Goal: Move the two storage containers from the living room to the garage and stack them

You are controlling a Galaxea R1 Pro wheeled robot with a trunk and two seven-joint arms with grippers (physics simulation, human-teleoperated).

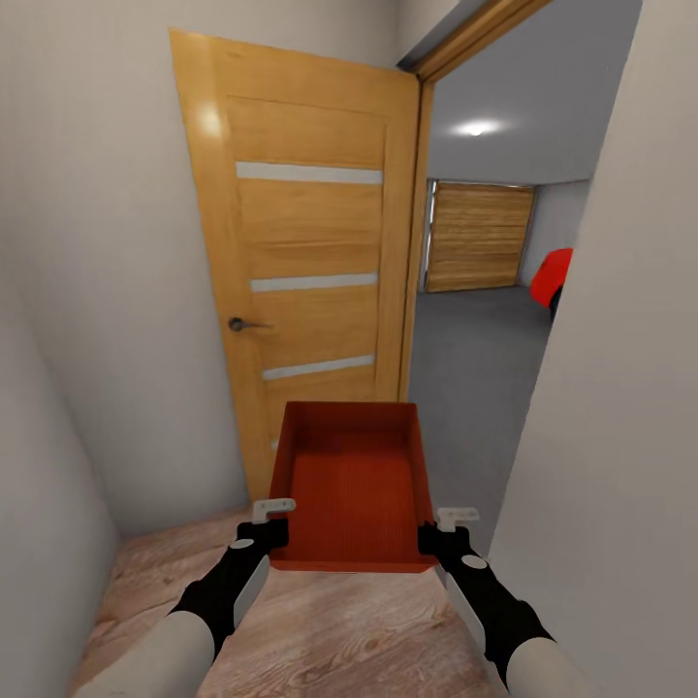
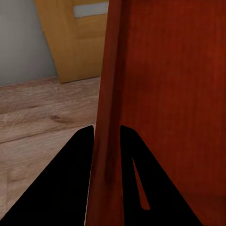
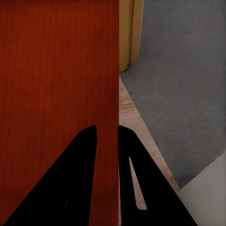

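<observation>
Both arms carry one orange bin (image 1: 351,485) level over wood planks | open door (image 1: 301,262) left, garage floor (image 1: 475,368) ahead | jaws pinch opposite side walls; steer centred through the gap, keeping grips even.

Home hallway, open wooden door (image 1: 310,281), garage (image 1: 485,320) beyond with red car (image 1: 553,274), plank door (image 1: 480,237)
</observation>
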